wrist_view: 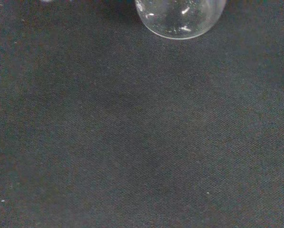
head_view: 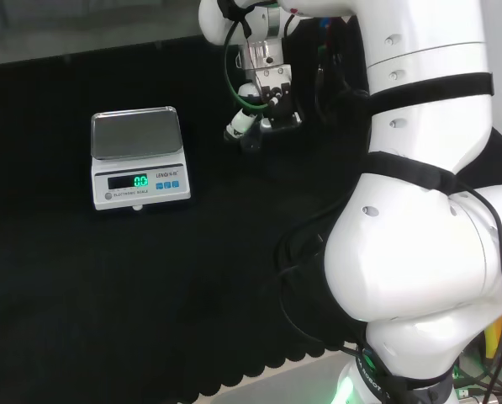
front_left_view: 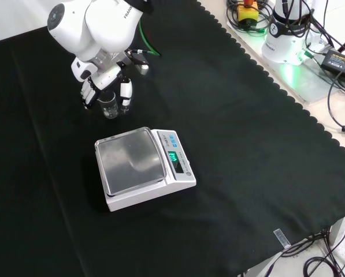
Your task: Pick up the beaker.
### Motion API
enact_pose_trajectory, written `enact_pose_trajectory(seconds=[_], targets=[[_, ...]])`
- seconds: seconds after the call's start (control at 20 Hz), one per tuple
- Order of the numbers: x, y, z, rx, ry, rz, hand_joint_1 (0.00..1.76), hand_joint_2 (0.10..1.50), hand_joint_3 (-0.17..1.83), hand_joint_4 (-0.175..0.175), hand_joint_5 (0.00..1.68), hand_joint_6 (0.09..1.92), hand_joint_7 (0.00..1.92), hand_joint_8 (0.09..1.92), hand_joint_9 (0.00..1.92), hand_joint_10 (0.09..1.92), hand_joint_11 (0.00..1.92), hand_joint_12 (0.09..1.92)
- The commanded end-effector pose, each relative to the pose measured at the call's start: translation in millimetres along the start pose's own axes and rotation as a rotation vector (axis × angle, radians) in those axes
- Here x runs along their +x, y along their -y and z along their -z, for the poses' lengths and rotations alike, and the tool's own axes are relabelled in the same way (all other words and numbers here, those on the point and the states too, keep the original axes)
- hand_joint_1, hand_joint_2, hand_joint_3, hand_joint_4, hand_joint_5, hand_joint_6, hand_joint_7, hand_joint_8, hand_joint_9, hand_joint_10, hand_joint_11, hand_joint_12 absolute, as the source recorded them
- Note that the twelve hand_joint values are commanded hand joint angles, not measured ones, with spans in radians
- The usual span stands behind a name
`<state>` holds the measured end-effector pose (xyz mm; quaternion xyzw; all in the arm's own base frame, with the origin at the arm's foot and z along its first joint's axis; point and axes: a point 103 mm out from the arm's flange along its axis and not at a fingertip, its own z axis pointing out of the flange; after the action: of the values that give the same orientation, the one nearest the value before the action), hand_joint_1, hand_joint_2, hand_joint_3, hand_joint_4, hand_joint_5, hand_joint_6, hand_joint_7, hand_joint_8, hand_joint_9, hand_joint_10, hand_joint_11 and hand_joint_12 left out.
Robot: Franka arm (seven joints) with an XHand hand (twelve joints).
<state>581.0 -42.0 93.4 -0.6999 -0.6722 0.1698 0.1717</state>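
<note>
In the front view we see the hand (front_left_view: 106, 86) low over the cloth (front_left_view: 230, 115), fingers (front_left_view: 125, 92) curled down on both sides of the small clear beaker (front_left_view: 109, 106). We cannot tell whether they touch it. The beaker stands upright just beyond the scale (front_left_view: 143, 167); the wrist view shows its round base (wrist_view: 181, 18) close up.

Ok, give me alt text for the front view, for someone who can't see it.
At the upper left, the robot hand reaches down from the white arm with its fingers on either side of a small clear beaker standing on the black cloth. Nearer the camera sits a white scale with a bare metal pan and a lit green display.
</note>
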Motion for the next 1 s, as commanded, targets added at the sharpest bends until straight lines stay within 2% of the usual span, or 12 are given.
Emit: enact_pose_trajectory(seconds=[0.05, 0.3, 0.55, 0.8, 1.0], targets=[[-11, 6, -2, 0.003, 0.018, -0.025, 0.81, 0.84, 0.34, -0.084, 0.51, 0.09, 0.35, 0.70, 0.33, 0.85, 0.49, 1.36], [-20, 13, 0, -0.027, 0.033, -0.045, 0.94, 0.80, 0.55, -0.097, 0.70, 0.09, 0.52, 0.64, 0.54, 0.74, 0.67, 1.27], [-24, 14, 0, -0.042, 0.046, -0.065, 1.00, 0.77, 0.63, -0.121, 0.92, 0.22, 0.75, 0.59, 0.83, 0.59, 0.86, 1.16], [-25, 13, 1, -0.018, 0.051, -0.063, 1.06, 0.74, 0.66, -0.166, 0.99, 0.33, 0.85, 0.59, 0.99, 0.48, 1.06, 1.00], [-20, 16, 11, 0.004, 0.070, -0.041, 1.11, 0.73, 0.66, -0.175, 1.00, 0.38, 0.89, 0.62, 1.12, 0.39, 1.27, 0.84]])
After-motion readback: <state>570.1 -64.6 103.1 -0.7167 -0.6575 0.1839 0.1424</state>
